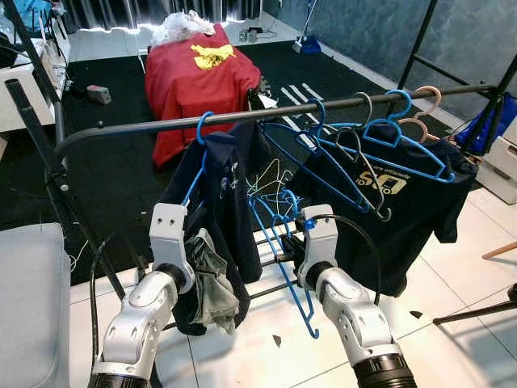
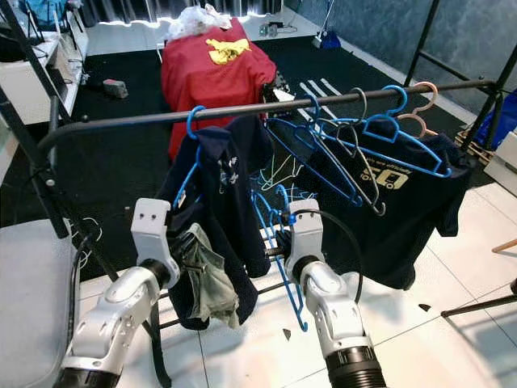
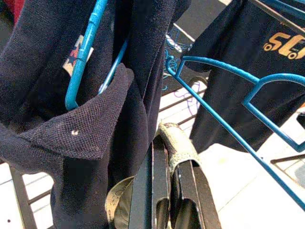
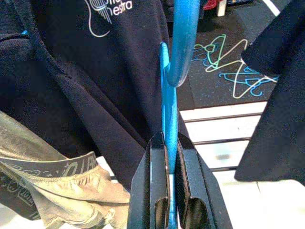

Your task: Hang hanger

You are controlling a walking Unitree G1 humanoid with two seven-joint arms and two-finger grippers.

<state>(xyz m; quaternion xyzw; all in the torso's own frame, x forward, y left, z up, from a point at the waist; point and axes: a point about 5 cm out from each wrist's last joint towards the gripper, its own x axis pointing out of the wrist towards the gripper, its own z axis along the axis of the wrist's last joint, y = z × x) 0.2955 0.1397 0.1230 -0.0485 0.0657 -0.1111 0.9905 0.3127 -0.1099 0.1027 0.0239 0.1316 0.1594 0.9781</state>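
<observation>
My right gripper [image 4: 169, 143] is shut on the stem of a bare blue hanger [image 1: 283, 242], held below the black clothes rail [image 1: 242, 115]; its hook [image 4: 183, 43] points up and sits off the rail. My left gripper [image 3: 167, 140] is shut on a grey-green garment [image 1: 212, 279] that droops in front of a navy shirt [image 1: 230, 194]. That shirt hangs on a blue hanger [image 1: 198, 129] at the rail's left part.
Several empty blue, grey and pink hangers [image 1: 367, 137] and a black shirt with a yellow logo [image 1: 404, 202] fill the rail's right half. Loose hangers [image 1: 271, 182] lie on the floor behind. A red-draped object [image 1: 202, 81] stands farther back, and a grey surface [image 1: 28, 299] is at my left.
</observation>
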